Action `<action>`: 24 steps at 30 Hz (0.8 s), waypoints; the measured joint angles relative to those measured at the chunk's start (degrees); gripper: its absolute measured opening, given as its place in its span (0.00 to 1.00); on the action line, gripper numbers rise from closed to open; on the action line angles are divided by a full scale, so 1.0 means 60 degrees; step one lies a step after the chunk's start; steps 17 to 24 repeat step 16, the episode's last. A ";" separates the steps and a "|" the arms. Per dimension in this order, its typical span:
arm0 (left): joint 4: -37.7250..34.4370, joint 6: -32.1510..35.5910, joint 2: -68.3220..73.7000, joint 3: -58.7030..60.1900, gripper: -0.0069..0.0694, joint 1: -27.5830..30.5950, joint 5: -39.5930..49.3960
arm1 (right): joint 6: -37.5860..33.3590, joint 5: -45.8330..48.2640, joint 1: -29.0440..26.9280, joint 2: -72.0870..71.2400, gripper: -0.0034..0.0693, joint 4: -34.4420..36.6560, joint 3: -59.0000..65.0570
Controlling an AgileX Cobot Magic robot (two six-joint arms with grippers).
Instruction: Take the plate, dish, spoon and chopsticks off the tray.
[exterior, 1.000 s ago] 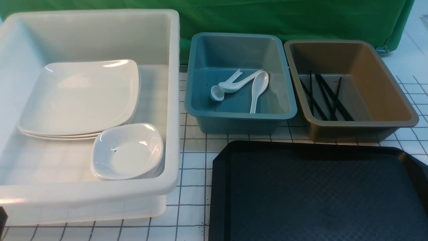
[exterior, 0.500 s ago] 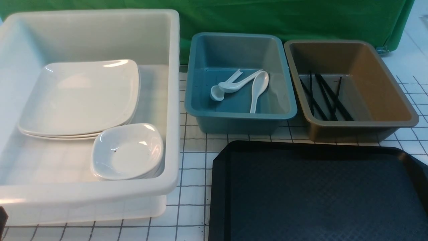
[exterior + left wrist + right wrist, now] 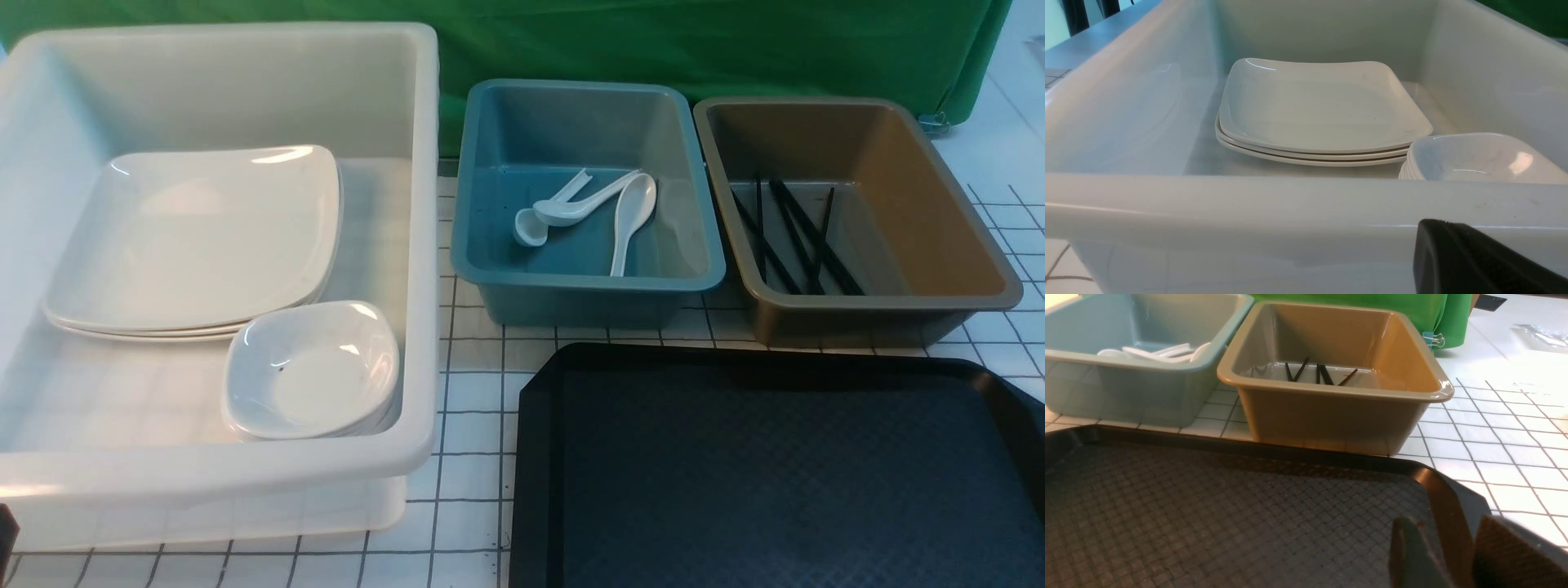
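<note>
The tray point(image 3: 784, 474) is seen nearest, bare. Nothing has changed over the last second, so the clearing is judged finished. The right gripper point(image 3: 1457, 555) is held slightly parted and empty over the tray's corner; the left gripper is shut and empty. Beyond, the plate point(image 3: 196, 237) and dish point(image 3: 314, 367) lie in the white bin point(image 3: 245, 474), the spoon point(image 3: 630, 219) in the blue bin point(image 3: 584, 282), the chopsticks point(image 3: 796, 237) in the brown bin point(image 3: 882, 306).

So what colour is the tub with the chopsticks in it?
Brownish tan. The tub holding the black chopsticks shows best in the right wrist view.
</note>
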 joint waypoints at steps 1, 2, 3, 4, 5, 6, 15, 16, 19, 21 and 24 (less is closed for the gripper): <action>0.0021 0.0065 0.0000 0.0000 0.10 0.0000 0.0000 | 0.0000 0.0000 0.0000 0.0000 0.38 0.0000 0.0000; 0.0021 0.0065 0.0000 0.0000 0.10 0.0000 0.0000 | 0.0000 0.0000 0.0000 0.0000 0.38 0.0000 0.0000; 0.0033 0.0014 0.0000 0.0000 0.10 0.0000 0.0000 | 0.0000 0.0000 0.0000 0.0000 0.38 0.0000 0.0000; 0.0042 0.0004 0.0000 0.0000 0.10 0.0000 -0.0001 | 0.0000 0.0000 0.0000 0.0000 0.38 0.0000 0.0000; 0.0042 0.0004 0.0000 0.0000 0.10 0.0000 -0.0001 | 0.0000 0.0000 0.0000 0.0000 0.38 0.0000 0.0000; 0.0042 0.0004 0.0000 0.0000 0.10 0.0000 -0.0001 | 0.0000 0.0000 0.0000 0.0000 0.38 0.0000 0.0000; 0.0100 0.0004 0.0000 0.0000 0.10 0.0000 -0.0009 | 0.0000 0.0000 0.0000 0.0000 0.38 0.0000 0.0000; 0.0100 0.0004 0.0000 0.0000 0.10 0.0000 -0.0009 | 0.0000 0.0000 0.0000 0.0000 0.38 0.0000 0.0000; 0.0100 0.0004 0.0000 0.0000 0.10 0.0000 -0.0009 | 0.0000 0.0000 0.0000 0.0000 0.38 0.0000 0.0000; 0.0100 0.0004 0.0000 0.0000 0.10 0.0000 -0.0009 | 0.0000 0.0000 0.0000 0.0000 0.38 0.0000 0.0000; 0.0100 0.0004 0.0000 0.0000 0.10 0.0000 -0.0009 | 0.0000 0.0000 0.0000 0.0000 0.38 0.0000 0.0000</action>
